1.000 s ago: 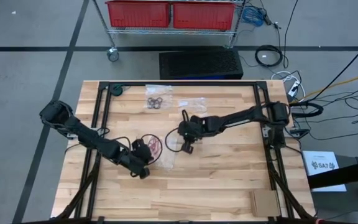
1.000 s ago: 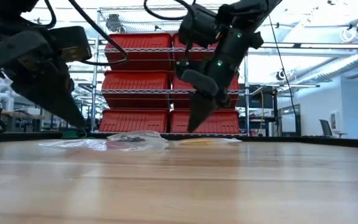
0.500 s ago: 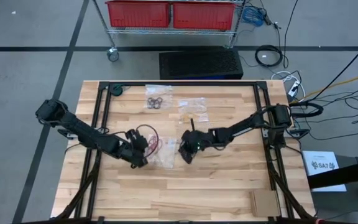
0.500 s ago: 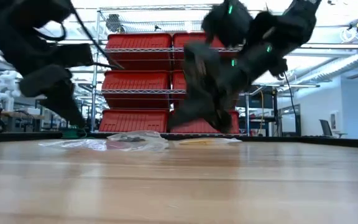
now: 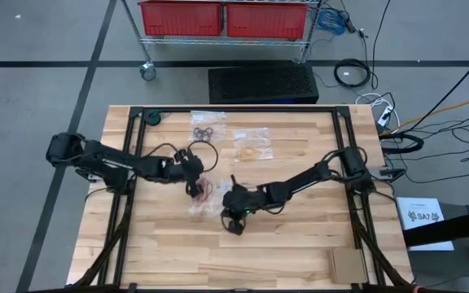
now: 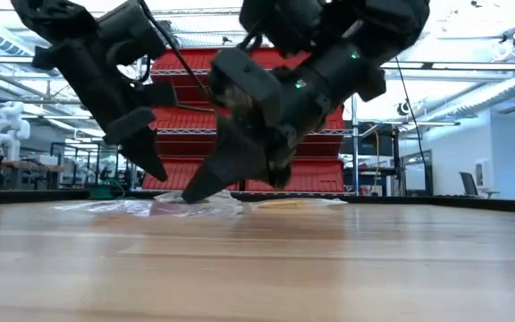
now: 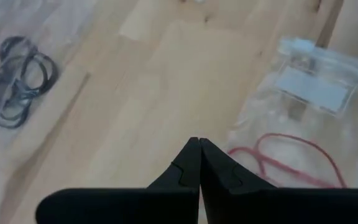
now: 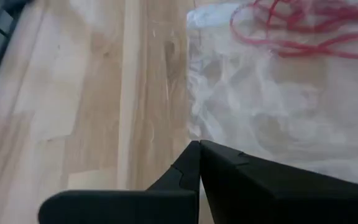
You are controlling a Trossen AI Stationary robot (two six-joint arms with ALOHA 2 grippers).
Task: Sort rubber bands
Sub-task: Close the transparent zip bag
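Wood planks made up the table I was working over, with a black frame running round its far and side edges and grey floor beyond. Behind it I could see two red bins on a wire shelf.

From the left, my left gripper sat toward the table's middle, fingers pressed together and holding nothing, its tip just above the bag of red rubber bands. In its wrist view the closed fingers pointed between the black rubber bands and the red ones.

I counted three clear bags. One with black bands lay near the far edge; one with tan rubber bands lay just right of it; the third, with the red loops, lay at the centre between the two grippers. I could not count the single loops in any bag.

My right gripper had its fingers shut too, gripping nothing, tip low by the near edge of the red bag. Its wrist view showed the closed fingers at the crumpled plastic, red loops beyond. In the low view that tip was nearly down on the wood.

Open planks stretched along the near side and to the right of the bags, giving free room there. The left rail stood close to the left arm's elbow.
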